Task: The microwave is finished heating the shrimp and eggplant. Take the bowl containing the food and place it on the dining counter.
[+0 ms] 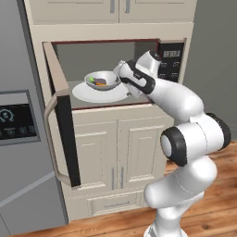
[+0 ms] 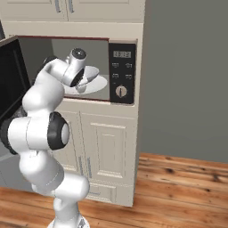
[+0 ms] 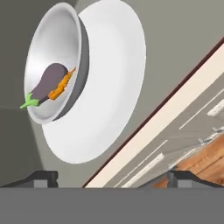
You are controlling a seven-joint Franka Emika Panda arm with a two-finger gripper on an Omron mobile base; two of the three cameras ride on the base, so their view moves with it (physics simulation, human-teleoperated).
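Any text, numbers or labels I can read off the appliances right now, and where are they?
Microwave display: pale digits, too blurred to read.
Microwave button panel: small pale marks on the buttons above the dial, too small to read.
Fridge touch panel: a circular arrow icon and small symbols, no readable words.
Bowl and turntable plate: no text.

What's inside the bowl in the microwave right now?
The bowl holds a purple eggplant with a green stem and an orange shrimp lying against it. The bowl floor beneath them is covered.
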